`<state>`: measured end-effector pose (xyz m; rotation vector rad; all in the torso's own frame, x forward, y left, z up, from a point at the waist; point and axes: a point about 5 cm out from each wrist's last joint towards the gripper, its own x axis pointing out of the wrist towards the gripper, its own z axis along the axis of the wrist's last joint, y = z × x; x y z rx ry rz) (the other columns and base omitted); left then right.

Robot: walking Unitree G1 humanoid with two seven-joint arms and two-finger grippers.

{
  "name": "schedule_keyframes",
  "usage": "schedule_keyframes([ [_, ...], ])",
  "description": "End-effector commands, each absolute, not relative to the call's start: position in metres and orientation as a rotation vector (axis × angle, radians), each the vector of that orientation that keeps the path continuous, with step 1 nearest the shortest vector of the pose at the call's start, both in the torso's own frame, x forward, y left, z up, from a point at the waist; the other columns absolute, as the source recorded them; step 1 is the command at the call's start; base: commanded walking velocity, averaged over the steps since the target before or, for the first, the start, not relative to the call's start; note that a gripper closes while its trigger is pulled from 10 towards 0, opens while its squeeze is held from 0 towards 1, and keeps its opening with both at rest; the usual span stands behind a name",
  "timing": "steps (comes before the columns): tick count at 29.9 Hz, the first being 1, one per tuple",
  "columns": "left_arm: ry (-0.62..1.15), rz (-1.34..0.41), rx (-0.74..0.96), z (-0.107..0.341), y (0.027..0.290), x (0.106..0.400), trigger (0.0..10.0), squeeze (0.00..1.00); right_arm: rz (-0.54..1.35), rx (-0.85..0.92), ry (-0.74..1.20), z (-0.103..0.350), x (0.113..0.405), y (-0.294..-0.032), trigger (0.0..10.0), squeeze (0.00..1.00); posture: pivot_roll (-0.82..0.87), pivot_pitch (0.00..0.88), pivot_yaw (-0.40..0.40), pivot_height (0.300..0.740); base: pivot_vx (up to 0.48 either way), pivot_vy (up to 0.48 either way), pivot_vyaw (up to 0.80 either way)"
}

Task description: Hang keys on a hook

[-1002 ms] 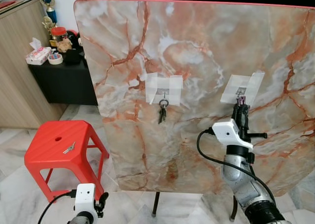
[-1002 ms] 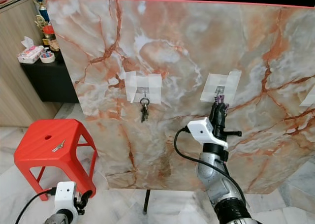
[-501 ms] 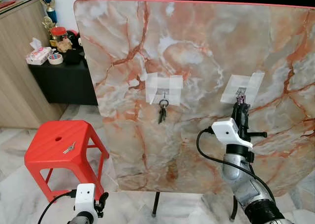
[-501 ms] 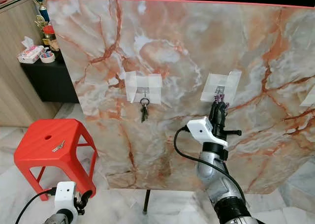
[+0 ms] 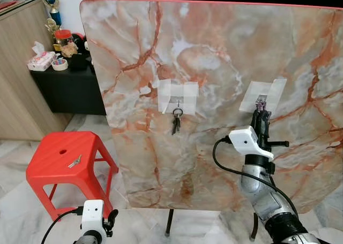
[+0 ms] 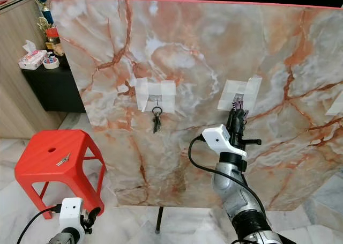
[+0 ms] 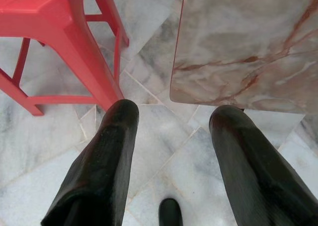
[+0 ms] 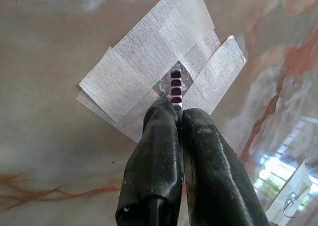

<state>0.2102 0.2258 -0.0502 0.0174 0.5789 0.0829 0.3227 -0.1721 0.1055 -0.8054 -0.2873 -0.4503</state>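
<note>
board: a big marble board [image 5: 214,56] stood up straight in front of me, with a red stool [image 5: 64,161] near its left side.
stool: a small bunch of keys lay flat on the stool top, well apart from my arms.
left hook: a taped hook [image 5: 178,98] on the board already had a bunch of keys [image 5: 176,122] hanging down from it.
right hook: another hook [image 8: 175,80] sat under crossed white tape [image 5: 262,95], to the right of the first one.
right gripper: my right gripper [image 8: 177,112] was up at that hook, and its two black fingers [image 8: 158,136] were squeezed tight on the keys' little tag of dark red squares [image 8: 175,87].
task thing: the tag poked up out of my fingertips and its top lay right over the hook plate; the rest of those keys was hidden, so i could not tell if a ring was on the hook yet.
left gripper: my left gripper [image 7: 171,136] hung low over the floor with its fingers spread apart and nothing in them.
how to do it well: i thought i should keep the tag pressed close to the board, slide it slowly until the loop sat over the hook, then lower a tiny bit before letting go.
watch out: i thought the tape could peel if i pushed hard, and the keys could drop if i let go too soon.
</note>
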Motion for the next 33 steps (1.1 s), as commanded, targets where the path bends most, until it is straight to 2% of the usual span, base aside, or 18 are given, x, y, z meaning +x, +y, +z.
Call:
schedule_keyframes([
  [1,0.573,0.089,0.002,-0.050,0.225,0.211,10.0,0.00,-0.456,-0.801,-0.288,0.111,0.328,-0.171,10.0,0.00,0.07,0.000,-0.059,0.740,0.000,0.000,0.00],
  [23,0.574,0.091,0.000,-0.050,0.224,0.210,10.0,0.00,-0.412,-0.809,-0.258,0.104,0.330,-0.166,10.0,0.00,0.07,0.000,-0.062,0.740,0.000,0.000,0.00],
  [33,0.581,0.092,-0.003,-0.051,0.225,0.209,10.0,0.00,-0.556,-0.808,-0.375,0.121,0.322,-0.177,10.0,0.00,0.07,0.000,-0.061,0.740,0.000,0.000,0.00],
])
